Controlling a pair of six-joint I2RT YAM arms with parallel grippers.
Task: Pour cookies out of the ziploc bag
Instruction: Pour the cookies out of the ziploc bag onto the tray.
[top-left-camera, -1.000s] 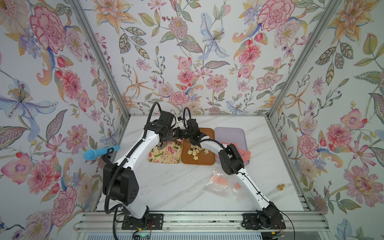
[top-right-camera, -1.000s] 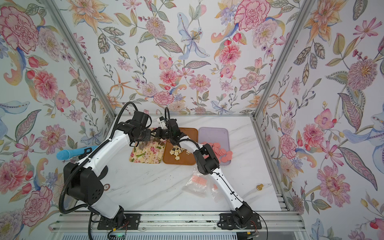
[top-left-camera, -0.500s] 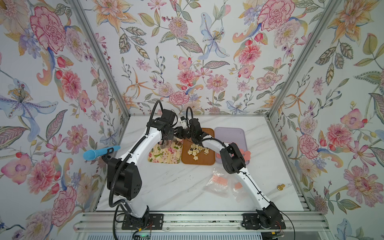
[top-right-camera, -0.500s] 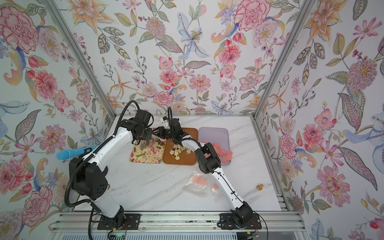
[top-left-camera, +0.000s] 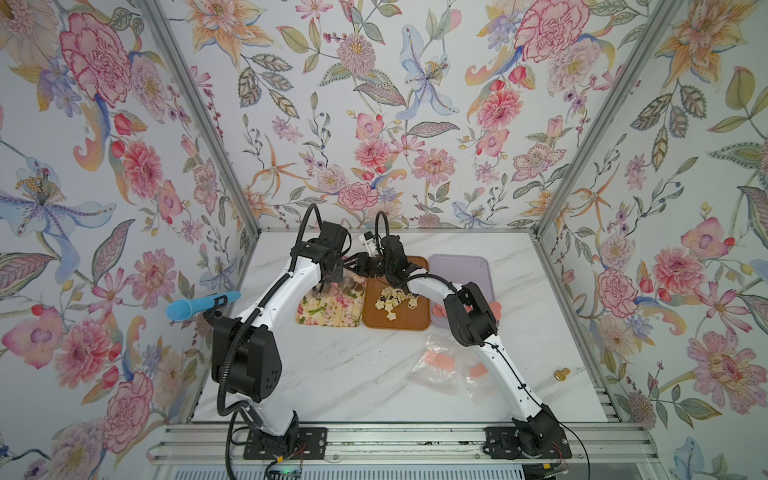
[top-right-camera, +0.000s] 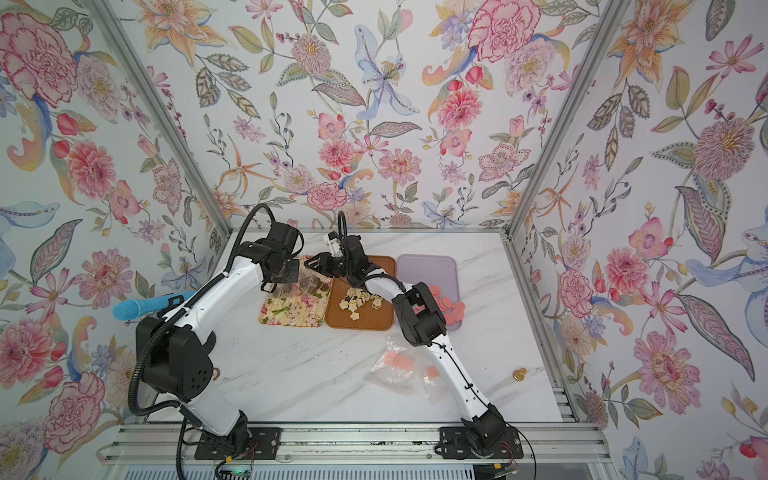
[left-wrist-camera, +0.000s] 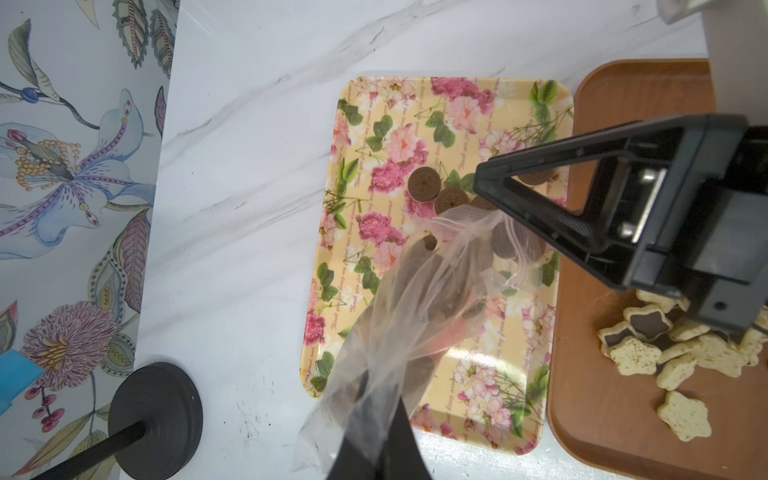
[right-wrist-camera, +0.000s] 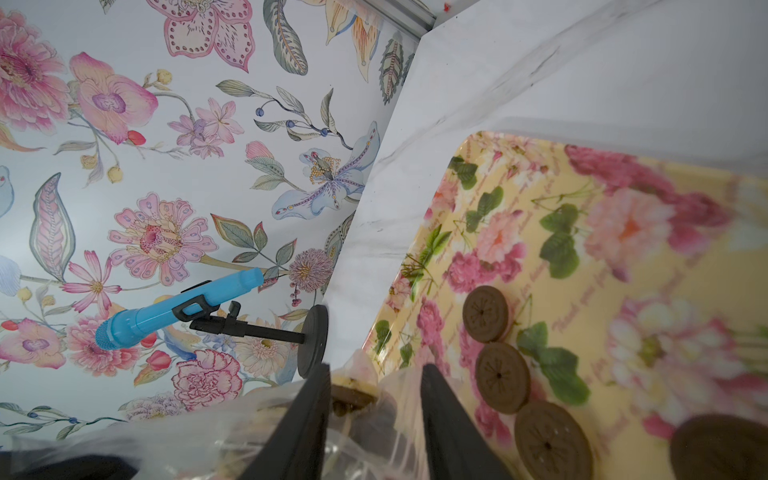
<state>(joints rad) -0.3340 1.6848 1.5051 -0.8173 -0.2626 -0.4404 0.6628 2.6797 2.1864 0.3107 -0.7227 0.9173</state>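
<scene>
"So where is the ziploc bag (left-wrist-camera: 415, 299) hanging?"

"Over the floral tray (left-wrist-camera: 374, 104); the left gripper (left-wrist-camera: 380, 436) is clamping it, the right gripper (right-wrist-camera: 374, 368) is holding its jaws apart, brown cookies (left-wrist-camera: 424, 184) are lying beneath."

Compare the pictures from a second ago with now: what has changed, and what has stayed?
The left arm reached slightly farther back, its left gripper keeping the ziploc bag pinched above the floral tray. The right gripper, shut before, now has its jaws apart at the bag's mouth. The brown tray, its star cookies and the bags on the table stayed put.
</scene>
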